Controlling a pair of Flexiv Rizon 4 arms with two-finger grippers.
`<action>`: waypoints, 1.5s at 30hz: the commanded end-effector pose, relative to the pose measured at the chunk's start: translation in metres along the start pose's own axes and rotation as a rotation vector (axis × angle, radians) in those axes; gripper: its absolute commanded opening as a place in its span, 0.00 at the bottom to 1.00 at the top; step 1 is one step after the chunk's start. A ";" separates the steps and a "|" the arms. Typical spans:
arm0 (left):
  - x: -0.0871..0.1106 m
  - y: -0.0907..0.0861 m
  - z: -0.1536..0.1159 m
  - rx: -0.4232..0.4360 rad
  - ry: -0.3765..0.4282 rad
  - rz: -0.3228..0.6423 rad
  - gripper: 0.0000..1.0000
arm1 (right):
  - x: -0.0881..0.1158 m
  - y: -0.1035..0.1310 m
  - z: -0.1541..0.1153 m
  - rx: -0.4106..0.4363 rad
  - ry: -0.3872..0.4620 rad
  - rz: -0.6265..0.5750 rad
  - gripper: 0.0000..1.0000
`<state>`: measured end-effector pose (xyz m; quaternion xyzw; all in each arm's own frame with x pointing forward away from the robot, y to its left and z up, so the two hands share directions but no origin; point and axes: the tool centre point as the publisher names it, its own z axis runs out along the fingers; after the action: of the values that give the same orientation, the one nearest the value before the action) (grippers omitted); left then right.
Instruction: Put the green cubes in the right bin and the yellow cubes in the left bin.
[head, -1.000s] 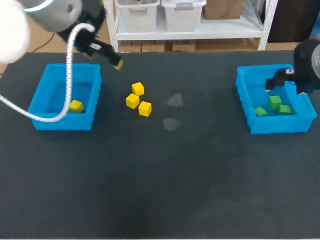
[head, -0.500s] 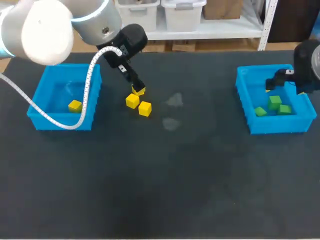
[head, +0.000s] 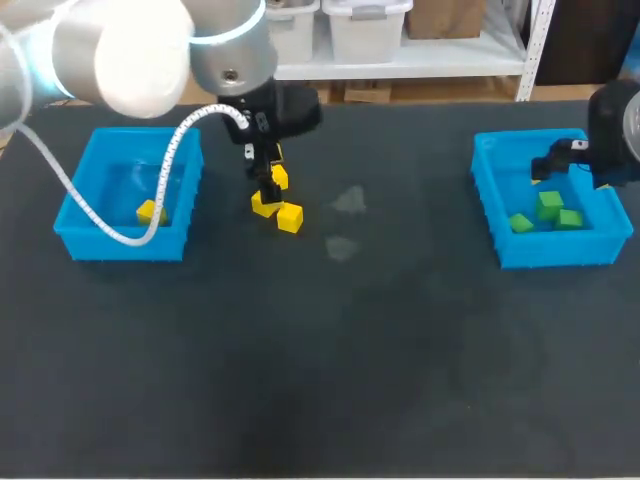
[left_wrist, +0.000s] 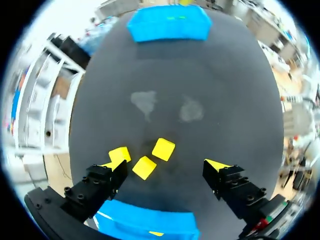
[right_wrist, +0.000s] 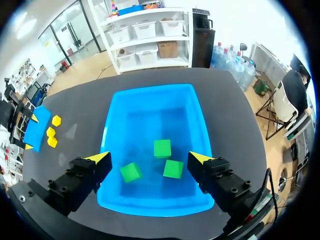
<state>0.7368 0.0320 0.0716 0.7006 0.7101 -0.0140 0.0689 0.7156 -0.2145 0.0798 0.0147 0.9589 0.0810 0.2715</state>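
Three yellow cubes (head: 290, 217) lie close together on the dark table, right of the left blue bin (head: 125, 245), which holds one yellow cube (head: 150, 211). My left gripper (head: 265, 186) hangs open just above the cluster; in the left wrist view the cubes (left_wrist: 144, 167) lie between and just ahead of its spread fingertips (left_wrist: 112, 165). The right blue bin (head: 550, 252) holds three green cubes (head: 549, 204). My right gripper (right_wrist: 150, 159) stands open and empty above that bin (right_wrist: 150, 100), over the green cubes (right_wrist: 162, 148).
Two pale smudges (head: 348, 200) mark the table right of the yellow cubes. The left bin's right wall sits close to the left of my left gripper. Bare dark tabletop stretches between the two bins and toward the front edge.
My left arm swung right from beside the left bin and came down over the three yellow cubes. The right arm and all cubes stayed put.
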 end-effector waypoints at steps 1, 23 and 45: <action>-0.008 0.003 0.010 0.097 0.336 0.707 1.00 | 0.004 0.000 0.000 0.005 -0.104 0.002 1.00; -0.011 0.005 0.064 0.149 0.297 0.578 1.00 | 0.004 0.000 0.000 0.005 -0.104 0.002 1.00; 0.001 0.016 0.079 0.175 0.280 0.363 0.00 | 0.004 0.000 0.000 0.005 -0.104 0.002 1.00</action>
<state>0.7563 0.0239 -0.0061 0.8159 0.5705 0.0361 -0.0867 0.7155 -0.2142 0.0800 0.0163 0.9544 0.0797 0.2871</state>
